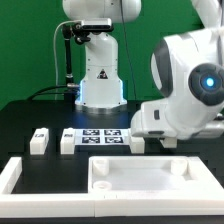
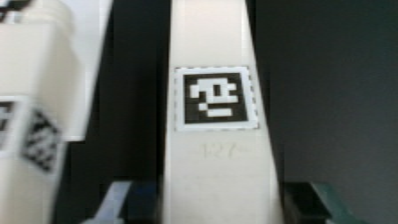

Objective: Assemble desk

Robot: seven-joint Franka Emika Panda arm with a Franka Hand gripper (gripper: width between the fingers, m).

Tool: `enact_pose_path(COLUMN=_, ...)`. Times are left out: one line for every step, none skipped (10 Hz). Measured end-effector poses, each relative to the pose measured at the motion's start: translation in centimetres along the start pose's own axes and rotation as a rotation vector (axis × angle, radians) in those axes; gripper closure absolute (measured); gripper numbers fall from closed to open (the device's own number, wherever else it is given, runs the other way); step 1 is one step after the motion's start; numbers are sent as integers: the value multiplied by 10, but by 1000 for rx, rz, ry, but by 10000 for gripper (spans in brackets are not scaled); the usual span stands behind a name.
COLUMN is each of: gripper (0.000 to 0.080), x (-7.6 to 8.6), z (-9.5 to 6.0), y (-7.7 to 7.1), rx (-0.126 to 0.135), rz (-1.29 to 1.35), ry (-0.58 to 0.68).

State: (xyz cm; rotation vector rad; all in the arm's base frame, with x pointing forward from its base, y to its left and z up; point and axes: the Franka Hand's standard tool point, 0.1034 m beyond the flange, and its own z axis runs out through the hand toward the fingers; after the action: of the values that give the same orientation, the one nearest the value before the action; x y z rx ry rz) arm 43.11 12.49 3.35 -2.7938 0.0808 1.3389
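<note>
Lengthwise between the fingertips (image 2: 128,200) runs a tagged white leg (image 2: 217,150); the gripper (image 2: 217,203) looks pinched on its long sides, likely for a square lift. The desk top (image 1: 135,175) lies at the table's front, near the gripper, with spare legs (image 1: 38,141) toward the exterior view's left

On the worktop (image 1: 30,115), one leg (image 1: 67,142) lies just beside the marker board (image 1: 100,137) on the exterior view's left, a second leg (image 1: 38,141) farther left. Nearer the camera than the board lies the top (image 1: 150,176), with the frame (image 1: 20,176) to its left.
</note>
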Motion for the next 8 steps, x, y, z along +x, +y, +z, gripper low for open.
enact_pose_path(gripper=511, x=-9, z=-24, y=4, rx=7, rz=-11, ry=22)
enact_pose_path(gripper=509, x=-21, z=-41, y=5, rx=5, rz=-15, ry=41)
enact_pose_path(gripper=509, x=-27, z=-52, y=3, rx=3, rz=-21, ry=78)
enact_pose_path(gripper=509, x=-28, z=-49, y=3, rx=1, rz=-21, ry=77)
enact_pose_path(gripper=509, x=-18, z=-52, y=1, rx=11, rz=-22, ry=139)
enact_pose_path(gripper=509, x=-15, z=-57, y=-1, rx=19, rz=-23, ry=240)
enact_pose_path(gripper=509, x=-16, z=-59, y=-2, rx=19, rz=-24, ry=304)
enact_pose_path(gripper=509, x=-24, z=-78, y=3, rx=27, rz=-46, ry=334)
